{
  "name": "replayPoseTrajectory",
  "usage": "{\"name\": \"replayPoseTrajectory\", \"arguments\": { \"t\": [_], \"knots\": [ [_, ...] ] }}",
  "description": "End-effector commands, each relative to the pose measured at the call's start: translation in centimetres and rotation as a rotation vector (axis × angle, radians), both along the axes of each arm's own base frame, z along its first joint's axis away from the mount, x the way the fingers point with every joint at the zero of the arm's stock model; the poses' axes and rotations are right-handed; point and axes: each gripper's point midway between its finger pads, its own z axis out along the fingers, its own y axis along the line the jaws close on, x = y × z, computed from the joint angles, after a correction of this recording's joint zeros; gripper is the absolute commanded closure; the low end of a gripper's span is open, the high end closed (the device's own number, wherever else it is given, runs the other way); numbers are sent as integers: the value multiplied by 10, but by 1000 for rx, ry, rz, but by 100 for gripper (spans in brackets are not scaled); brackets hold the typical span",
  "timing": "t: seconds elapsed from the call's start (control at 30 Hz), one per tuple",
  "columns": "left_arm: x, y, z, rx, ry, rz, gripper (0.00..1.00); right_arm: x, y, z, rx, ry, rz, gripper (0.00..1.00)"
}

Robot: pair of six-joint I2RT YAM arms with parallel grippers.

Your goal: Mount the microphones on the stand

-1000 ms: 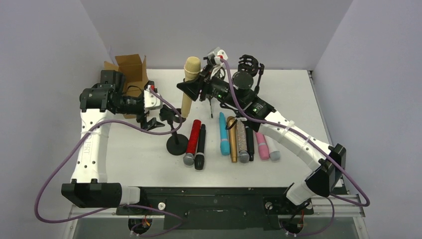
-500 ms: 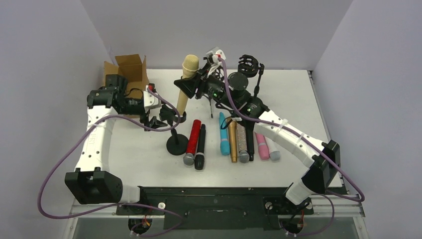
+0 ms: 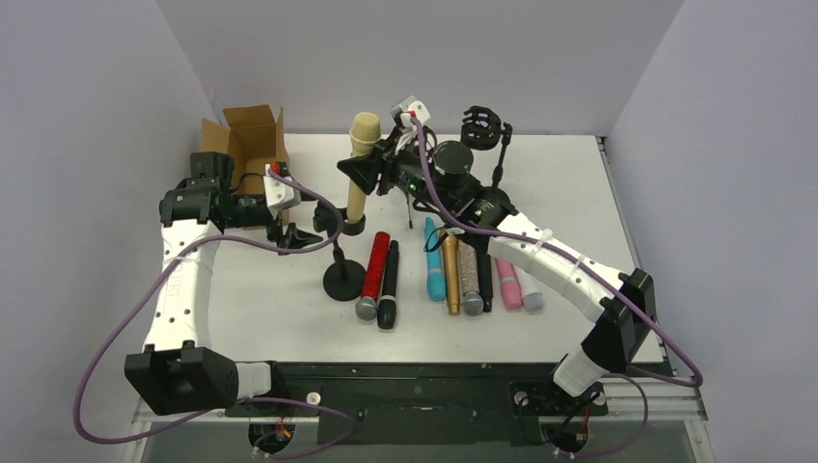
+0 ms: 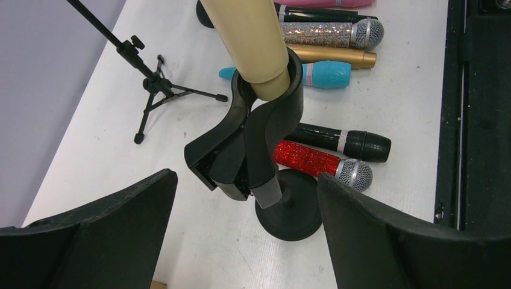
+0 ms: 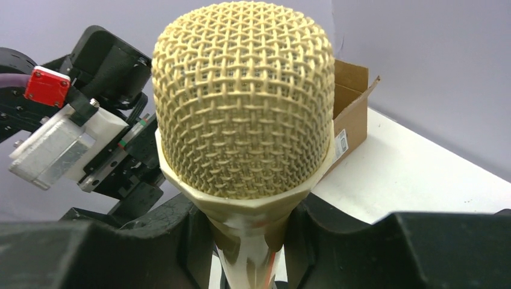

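The cream microphone [image 3: 359, 178] stands nearly upright, its lower end in the black clip [image 4: 265, 120] of the round-based stand [image 3: 343, 282]. My right gripper [image 3: 374, 174] is shut on its neck just under the mesh head [image 5: 244, 102], one finger [image 5: 163, 241] on each side. My left gripper [image 3: 297, 234] is open, and the clip lies between its fingers [image 4: 120, 223]. Red [image 3: 371, 275], black [image 3: 388, 285], teal [image 3: 434, 258], gold [image 3: 450, 268], glittery silver [image 3: 469, 275], a second black [image 3: 483, 278], pink [image 3: 507, 283] and white-grey [image 3: 528, 286] microphones lie on the table.
An open cardboard box [image 3: 253, 140] sits at the back left, close behind the left arm. A black stand with a shock mount [image 3: 482, 125] rises at the back centre. A small tripod stand [image 4: 153, 84] is beyond the clip.
The right gripper has carried the cream microphone a little to the left, over the clip. The left arm has drawn back to the left, and its jaws have narrowed slightly.
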Motion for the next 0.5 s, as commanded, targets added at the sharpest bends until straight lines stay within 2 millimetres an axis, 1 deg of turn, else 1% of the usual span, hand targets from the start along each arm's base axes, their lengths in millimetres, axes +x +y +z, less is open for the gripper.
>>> {"name": "replayPoseTrajectory", "arguments": {
  "t": [0.0,0.1,0.17,0.2,0.23,0.27,0.3,0.33,0.37,0.4,0.43,0.47],
  "knots": [
    [-13,-4,18,-37,-47,-28,16,5,3,-16,-105,-46,-12,100],
    [-17,-4,18,-30,-51,-27,16,-3,7,-20,-116,-63,26,100],
    [-14,-3,21,-27,-70,-20,13,-11,11,-23,-125,-73,53,100],
    [-12,-3,23,-42,-54,-5,10,-16,13,-23,-129,-81,64,100],
    [-5,-2,26,-48,-82,5,8,-18,14,-28,-139,-81,64,100],
    [-4,-3,28,-70,-55,20,1,-23,14,-26,-134,-86,69,100],
    [4,-3,32,-77,-82,27,1,-23,14,-34,-141,-76,62,100],
    [5,-4,33,-101,-53,37,3,-27,13,-29,-124,-85,61,100],
    [11,-5,35,-113,-68,36,3,-28,12,-38,-129,-69,55,100],
    [12,-6,36,-127,-48,40,4,-32,11,-31,-104,-80,52,100],
    [16,-6,36,-136,-50,35,4,-31,10,-39,-106,-65,43,100],
    [17,-8,36,-143,-38,32,4,-33,9,-35,-87,-73,33,100]
  ]
}}
